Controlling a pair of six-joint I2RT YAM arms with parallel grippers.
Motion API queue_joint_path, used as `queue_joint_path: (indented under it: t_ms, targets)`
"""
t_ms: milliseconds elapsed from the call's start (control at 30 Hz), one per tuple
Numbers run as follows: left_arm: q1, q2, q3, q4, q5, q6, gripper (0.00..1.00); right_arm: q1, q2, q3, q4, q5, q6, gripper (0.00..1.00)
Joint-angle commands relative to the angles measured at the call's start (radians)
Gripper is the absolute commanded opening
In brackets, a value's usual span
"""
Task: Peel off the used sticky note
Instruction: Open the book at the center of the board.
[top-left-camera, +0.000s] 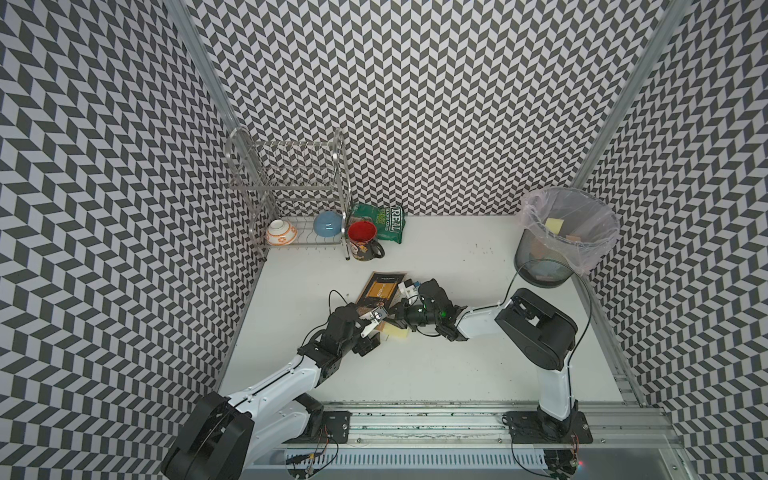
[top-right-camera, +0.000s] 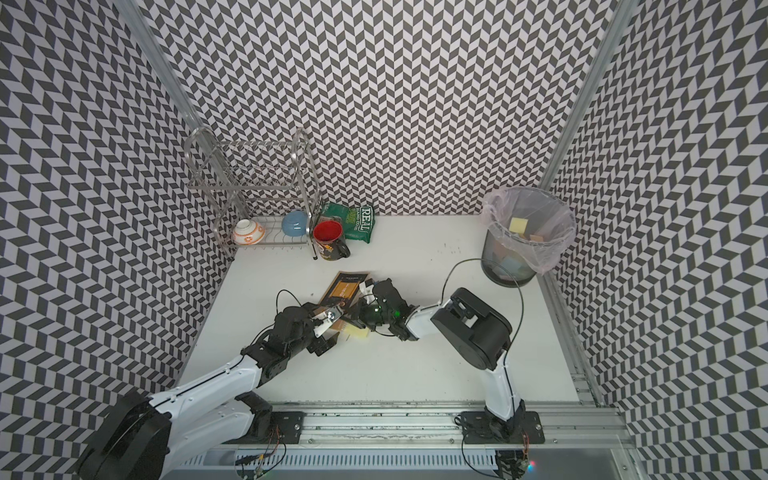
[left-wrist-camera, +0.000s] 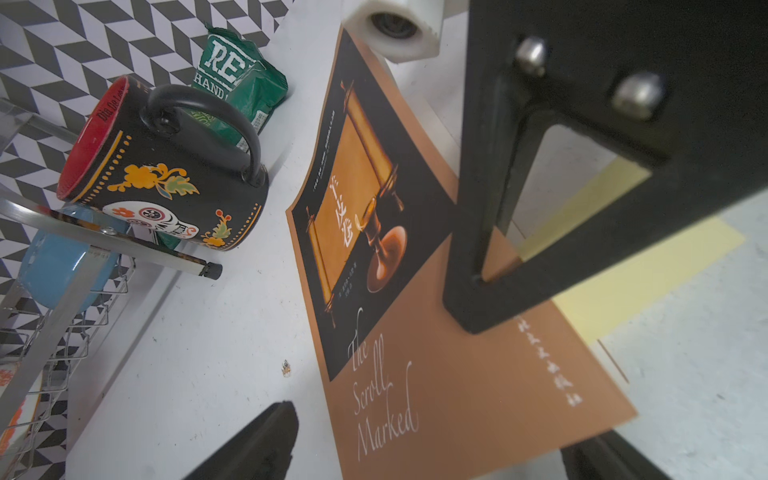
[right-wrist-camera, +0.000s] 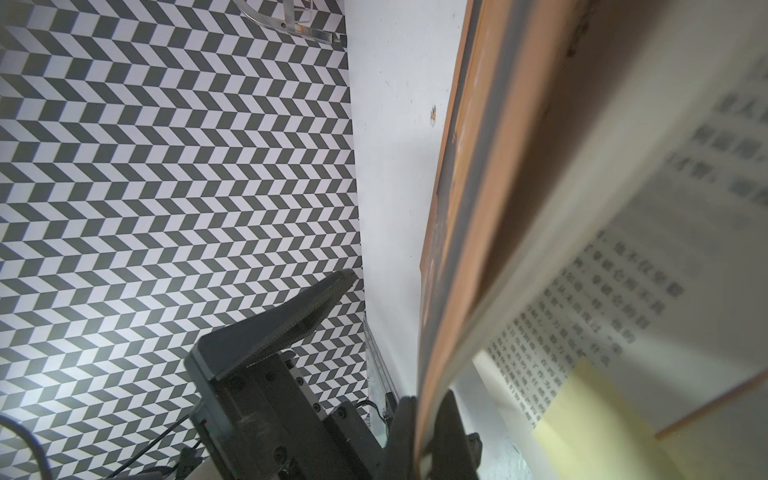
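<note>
A book with a brown cover (top-left-camera: 380, 289) (left-wrist-camera: 419, 365) lies mid-table. My right gripper (top-left-camera: 394, 319) (right-wrist-camera: 424, 444) is shut on the cover's edge and holds it raised off the printed page (right-wrist-camera: 623, 291). The yellow sticky note (top-left-camera: 398, 332) (top-right-camera: 358, 332) (left-wrist-camera: 648, 270) (right-wrist-camera: 590, 407) is stuck on the page under the lifted cover, partly hidden by it. My left gripper (top-left-camera: 374, 318) (left-wrist-camera: 428, 457) is open, its fingers (left-wrist-camera: 257, 449) straddling the near corner of the cover without touching it. It holds nothing.
A black skull mug (top-left-camera: 365, 241) and a green crisp bag (top-left-camera: 384, 222) stand behind the book. The wire dish rack (top-left-camera: 291, 187) with two bowls is at the back left. A lined mesh bin (top-left-camera: 536, 257) holding several notes sits at the back right.
</note>
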Motion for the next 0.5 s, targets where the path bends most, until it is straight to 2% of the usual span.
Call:
queue_joint_path:
  t_ms: [0, 333, 467]
  targets:
    - [-0.005, -0.028, -0.006, 0.034, 0.000, 0.010, 1.00, -0.002, 0.002, 0.009, 0.063, -0.025, -0.003, 0.00]
    - [-0.006, 0.035, -0.003, 0.107, -0.047, -0.009, 0.95, -0.002, -0.005, -0.002, 0.077, -0.026, 0.002, 0.00]
    - [-0.006, 0.029, 0.001, 0.109, -0.044, -0.014, 0.87, -0.002, -0.006, -0.004, 0.080, -0.027, 0.003, 0.00]
